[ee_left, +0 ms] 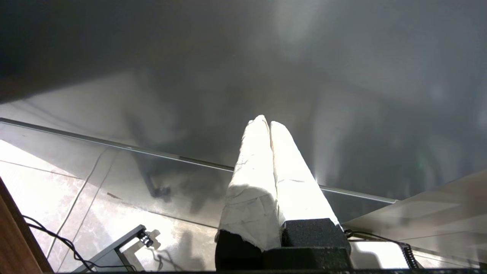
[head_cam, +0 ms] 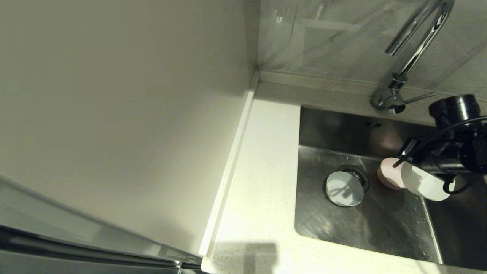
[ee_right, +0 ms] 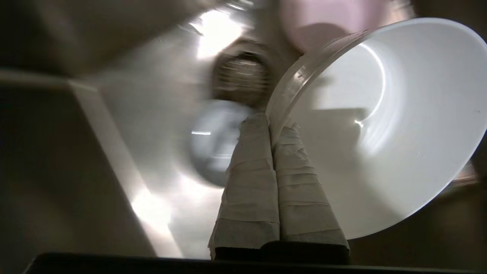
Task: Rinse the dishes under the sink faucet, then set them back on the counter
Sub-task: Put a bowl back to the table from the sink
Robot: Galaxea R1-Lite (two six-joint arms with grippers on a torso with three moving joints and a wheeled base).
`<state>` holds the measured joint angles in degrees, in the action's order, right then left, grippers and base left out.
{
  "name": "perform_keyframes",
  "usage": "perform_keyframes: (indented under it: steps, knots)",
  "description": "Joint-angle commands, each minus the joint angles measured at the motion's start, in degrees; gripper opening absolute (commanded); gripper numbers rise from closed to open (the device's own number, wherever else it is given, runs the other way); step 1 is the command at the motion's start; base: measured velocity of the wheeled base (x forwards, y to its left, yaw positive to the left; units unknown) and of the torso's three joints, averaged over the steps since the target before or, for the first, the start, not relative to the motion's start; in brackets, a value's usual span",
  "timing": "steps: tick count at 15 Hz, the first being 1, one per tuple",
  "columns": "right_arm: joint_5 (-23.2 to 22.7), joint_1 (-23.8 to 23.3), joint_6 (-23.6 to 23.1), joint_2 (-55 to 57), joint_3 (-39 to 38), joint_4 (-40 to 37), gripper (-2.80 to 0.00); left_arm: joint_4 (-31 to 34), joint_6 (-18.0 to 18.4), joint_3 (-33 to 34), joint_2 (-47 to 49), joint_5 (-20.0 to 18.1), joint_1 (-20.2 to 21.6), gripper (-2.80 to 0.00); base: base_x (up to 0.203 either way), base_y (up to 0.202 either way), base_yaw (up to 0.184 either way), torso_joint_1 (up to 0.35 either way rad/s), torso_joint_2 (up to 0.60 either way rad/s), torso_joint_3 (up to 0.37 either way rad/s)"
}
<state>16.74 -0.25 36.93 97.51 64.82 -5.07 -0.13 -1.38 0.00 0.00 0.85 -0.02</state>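
The pale mint-white bowl (head_cam: 424, 182) hangs tilted over the right part of the sink (head_cam: 380, 228), my right gripper (head_cam: 408, 163) shut on its rim. In the right wrist view the fingers (ee_right: 251, 171) pinch that bowl's edge (ee_right: 380, 133). The pale pink bowl (head_cam: 389, 173) rests in the basin just left of it. The pale blue bowl (head_cam: 344, 189) lies beside the drain strainer (head_cam: 357, 174). The chrome faucet (head_cam: 414, 49) rises at the back right. My left gripper (ee_left: 266, 121) is shut and empty, parked off to the side, outside the head view.
The white speckled counter (head_cam: 258, 182) runs along the sink's left side, bordered by a plain off-white panel (head_cam: 114, 114). The faucet's side lever (head_cam: 420, 98) points right, close above my right arm. The left wrist view shows floor tiles and cables (ee_left: 68, 243).
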Motion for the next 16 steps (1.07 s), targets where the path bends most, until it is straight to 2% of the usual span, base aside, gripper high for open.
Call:
perform_keyframes:
  steps: [1,2,4,7,8,9,10,13,15,16]
  knots:
    - [-4.6,-0.3,10.4,-5.9,4.1,-2.9,-2.8,0.0,0.1,0.0,-0.2,0.0,0.0,-2.8,0.0,0.0,0.0,0.0,0.0,0.0]
    - [-8.3,-0.3,15.7,-6.5,8.0,-6.7,-2.8,0.0,0.0,0.0,-0.2,0.0,0.0,-2.8,0.0,0.0,0.0,0.0,0.0,0.0]
    - [-20.6,-1.9,28.3,-7.1,17.9,-16.4,-2.8,0.0,0.0,0.0,-0.2,0.1,0.0,-2.8,0.0,0.0,0.0,0.0,0.0,0.0]
    - [-48.7,-6.4,51.1,-6.2,27.3,-26.8,-2.8,0.0,0.0,0.0,-0.2,0.0,0.0,-2.8,0.0,0.0,0.0,0.0,0.0,0.0]
    - [-57.4,-8.5,57.1,-5.5,28.6,-28.0,-2.8,0.0,0.0,0.0,-0.2,0.0,0.0,-2.8,0.0,0.0,0.0,0.0,0.0,0.0]
    - [-63.4,-10.3,60.1,-4.6,28.8,-28.7,-2.8,0.0,0.0,0.0,-0.2,0.0,-0.1,-2.8,0.0,0.0,0.0,0.0,0.0,0.0]
    - [-65.6,-11.2,60.9,-3.6,27.1,-29.2,-2.8,0.0,0.0,0.0,-0.2,0.0,-0.1,-2.8,0.0,0.0,0.0,0.0,0.0,0.0]
    - [-65.8,-11.9,59.0,-2.9,25.2,-32.9,-2.8,0.0,0.0,0.0,-0.2,0.0,0.0,-2.8,0.0,0.0,0.0,0.0,0.0,0.0]
    - [-65.4,-12.5,58.5,-2.6,27.4,-33.1,-2.8,0.0,0.0,0.0,-0.2,0.0,0.0,-2.8,0.0,0.0,0.0,0.0,0.0,0.0]
    - [-64.0,-14.5,57.5,-3.0,28.7,-33.8,-2.8,0.0,0.0,0.0,-0.2,0.0,0.0,-2.8,0.0,0.0,0.0,0.0,0.0,0.0]
